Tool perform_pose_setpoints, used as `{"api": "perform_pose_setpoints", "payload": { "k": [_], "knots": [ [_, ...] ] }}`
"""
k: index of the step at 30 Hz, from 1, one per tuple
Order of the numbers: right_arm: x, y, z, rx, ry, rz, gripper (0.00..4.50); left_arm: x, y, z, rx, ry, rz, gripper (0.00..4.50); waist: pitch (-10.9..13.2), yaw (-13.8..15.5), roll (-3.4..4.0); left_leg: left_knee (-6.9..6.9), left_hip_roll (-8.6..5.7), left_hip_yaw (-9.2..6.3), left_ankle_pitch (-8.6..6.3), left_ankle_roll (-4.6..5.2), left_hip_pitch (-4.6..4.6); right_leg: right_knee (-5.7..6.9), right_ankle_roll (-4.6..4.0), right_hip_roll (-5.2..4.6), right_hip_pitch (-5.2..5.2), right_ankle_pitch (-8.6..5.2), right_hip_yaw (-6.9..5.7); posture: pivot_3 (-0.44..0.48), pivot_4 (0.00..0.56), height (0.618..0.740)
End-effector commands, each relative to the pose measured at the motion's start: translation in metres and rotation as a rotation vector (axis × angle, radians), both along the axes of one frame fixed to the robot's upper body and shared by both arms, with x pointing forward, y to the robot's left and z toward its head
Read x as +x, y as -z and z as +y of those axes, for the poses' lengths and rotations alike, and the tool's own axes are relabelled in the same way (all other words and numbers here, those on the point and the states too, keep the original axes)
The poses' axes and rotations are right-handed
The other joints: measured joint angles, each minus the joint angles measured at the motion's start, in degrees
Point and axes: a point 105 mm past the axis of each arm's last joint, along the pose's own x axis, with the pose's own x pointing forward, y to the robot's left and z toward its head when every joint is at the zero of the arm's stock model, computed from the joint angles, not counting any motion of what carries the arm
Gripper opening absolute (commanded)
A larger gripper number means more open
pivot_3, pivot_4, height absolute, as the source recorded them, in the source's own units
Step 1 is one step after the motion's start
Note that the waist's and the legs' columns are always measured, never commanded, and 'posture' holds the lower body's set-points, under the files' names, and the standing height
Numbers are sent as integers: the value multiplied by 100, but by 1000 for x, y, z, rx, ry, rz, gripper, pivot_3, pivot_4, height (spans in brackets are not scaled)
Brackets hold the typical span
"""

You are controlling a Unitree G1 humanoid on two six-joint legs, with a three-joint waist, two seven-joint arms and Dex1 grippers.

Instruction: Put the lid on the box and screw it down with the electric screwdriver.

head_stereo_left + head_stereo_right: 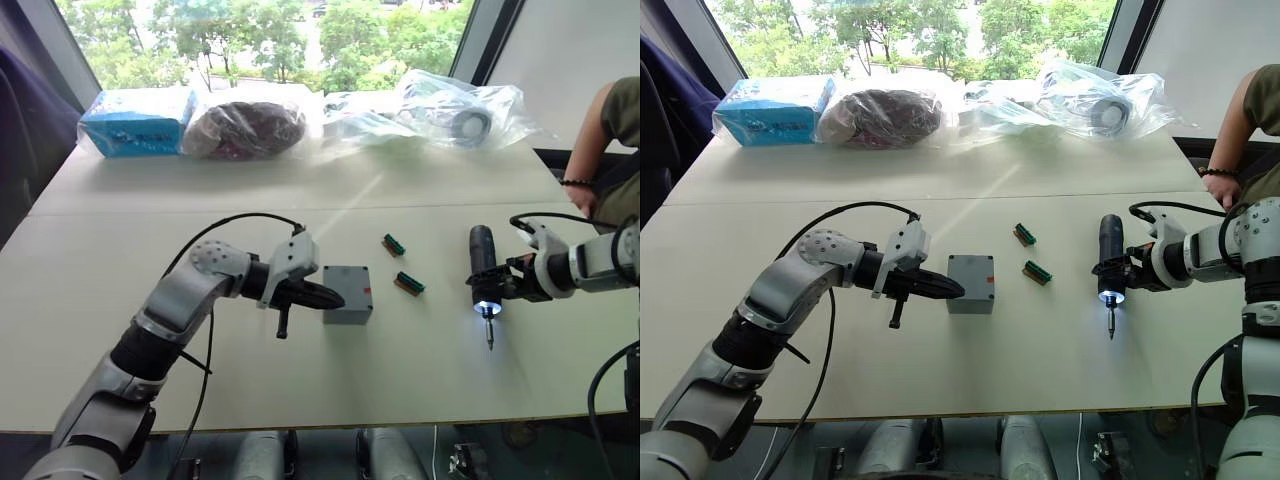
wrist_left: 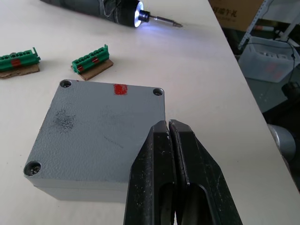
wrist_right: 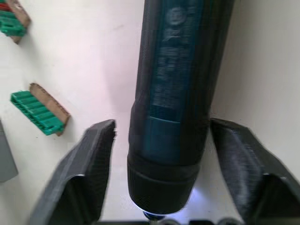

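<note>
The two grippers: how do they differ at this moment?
The left gripper has its fingers pressed shut and empty, tips at the edge of the grey box; the right gripper is spread open around the electric screwdriver, not clamping it. Both are low over the table.

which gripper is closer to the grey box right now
Left. The left gripper, fingers shut, sits right at the box's side. The right gripper is well off to the box's right, fingers open around the electric screwdriver.
</note>
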Motion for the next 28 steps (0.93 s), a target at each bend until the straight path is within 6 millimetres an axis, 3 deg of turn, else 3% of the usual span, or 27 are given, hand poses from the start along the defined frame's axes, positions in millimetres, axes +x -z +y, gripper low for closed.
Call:
{"api": "perform_pose_setpoints", "payload": {
  "k": [1, 3, 5, 8, 11, 16, 20, 23, 28],
  "knots": [
    [1, -19, -3, -54, -35, -87, 4444, 4, -12, 7, -45, -33, 8, 0, 0, 4, 0, 0, 0, 0, 0, 0, 0, 0, 0, 0, 0, 0, 0, 0, 150, 740],
    [4, -38, -5, -88, -72, -179, 4444, 6, -16, 15, -64, -64, 31, 0, 1, 2, 2, 0, 0, -1, 0, 0, -1, 1, 0, 0, -1, 0, 0, 0, 150, 740],
    [7, -75, -2, -115, -151, -366, 4444, 6, -24, 33, -100, -128, 80, 0, 8, -10, 13, 0, 0, 0, 0, 0, -3, 1, 0, 0, -5, 0, 0, 0, 150, 740],
    [2, -101, 5, -139, -265, -513, 4444, 3, -28, 53, -111, -195, 120, 0, 12, -20, 16, -1, 6, -1, 0, 0, -13, 2, 2, 5, -18, 0, 1, 0, 150, 740],
    [-20, -114, 43, -35, -477, -712, 4444, -8, -18, 83, -54, -292, 183, 0, 14, -33, 3, -4, 23, -6, -1, -1, -10, -3, 1, 21, -14, -1, 0, 0, 150, 740],
    [-86, -68, 95, 79, -790, -678, 4444, -36, 3, 109, 24, -368, 303, 0, 23, 42, -12, -8, 27, -21, 5, -11, -7, 0, 0, 19, -5, -1, -6, 0, 150, 740],
    [-145, -16, 116, 137, -1007, -471, 4444, -68, 9, 101, -51, -327, 455, 0, 24, 138, -24, 2, 13, -27, 5, -14, -1, -1, 0, -3, 11, -1, -12, 0, 150, 740],
    [-153, 1, 115, 148, -1006, -440, 4444, -83, 19, 100, -5, -311, 473, 0, 26, 117, -38, 6, 3, -30, 3, -14, 17, -4, -10, -34, 32, -6, -18, 0, 150, 740],
    [-149, 12, 115, 155, -977, -461, 4444, -80, 22, 99, -22, -341, 456, 0, 23, 129, -45, 5, 4, -32, 3, -18, 35, -14, -27, -37, 49, -14, -18, 0, 150, 740]
  ]
}}
